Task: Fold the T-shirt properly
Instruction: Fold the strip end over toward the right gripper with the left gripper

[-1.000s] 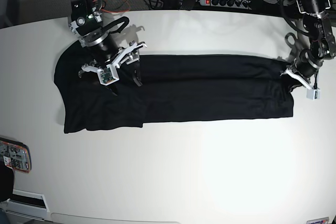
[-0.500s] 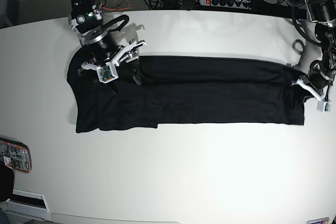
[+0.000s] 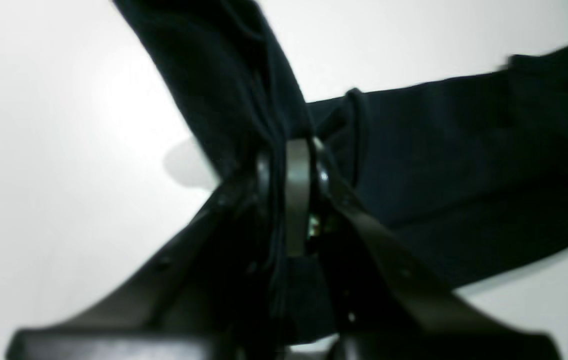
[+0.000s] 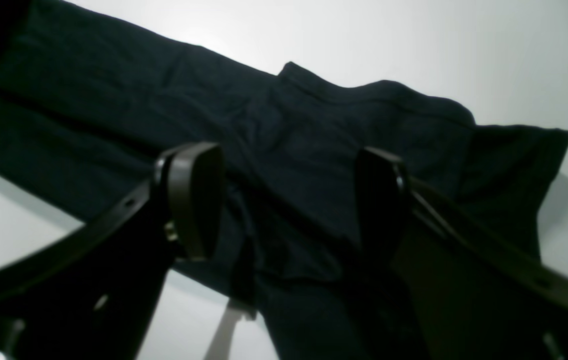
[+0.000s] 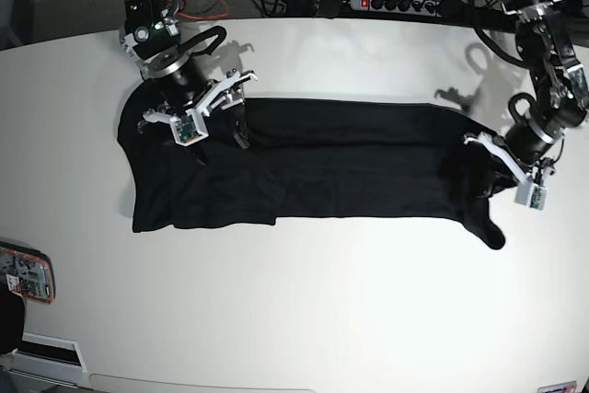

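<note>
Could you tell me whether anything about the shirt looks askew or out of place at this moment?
Yes. The T-shirt lies as a flat band, but its end by the left gripper is lifted and bunched, with a corner drooping toward the table, because the shut jaws pinch it. The right gripper is open above the other end.

T-shirt (image 5: 322, 167) flat on table (image 5: 304, 310); left claw (image 5: 495, 172) pinching lifted end; right claw (image 5: 219, 131) spread above.
</note>
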You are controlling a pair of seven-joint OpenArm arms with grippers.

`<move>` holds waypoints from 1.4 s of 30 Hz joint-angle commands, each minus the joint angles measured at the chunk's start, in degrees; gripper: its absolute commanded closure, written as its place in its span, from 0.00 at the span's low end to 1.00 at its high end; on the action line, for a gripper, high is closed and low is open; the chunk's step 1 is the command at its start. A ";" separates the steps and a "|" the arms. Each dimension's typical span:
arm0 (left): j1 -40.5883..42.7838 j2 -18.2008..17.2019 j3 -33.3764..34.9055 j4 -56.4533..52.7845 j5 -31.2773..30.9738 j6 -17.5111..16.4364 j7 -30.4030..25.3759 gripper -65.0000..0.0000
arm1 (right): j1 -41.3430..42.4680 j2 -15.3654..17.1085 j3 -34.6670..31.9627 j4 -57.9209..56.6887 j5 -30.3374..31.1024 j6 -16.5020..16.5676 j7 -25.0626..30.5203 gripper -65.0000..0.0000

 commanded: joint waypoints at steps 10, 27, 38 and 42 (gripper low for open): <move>-0.82 -0.26 7.78 1.26 -0.92 0.19 -1.60 1.00 | 0.77 0.10 0.11 1.27 0.69 -0.05 1.33 0.40; -0.82 8.18 15.69 6.27 -0.74 0.28 0.95 1.00 | 0.94 0.10 0.11 1.18 0.69 -0.05 1.33 0.40; -0.46 9.15 19.12 1.52 -0.83 0.28 -0.72 1.00 | 0.85 0.10 0.11 1.18 0.78 -0.05 1.33 0.40; -0.46 11.78 19.12 1.26 -0.39 0.28 -0.72 1.00 | 0.77 0.10 0.03 1.18 0.78 -0.05 1.33 0.40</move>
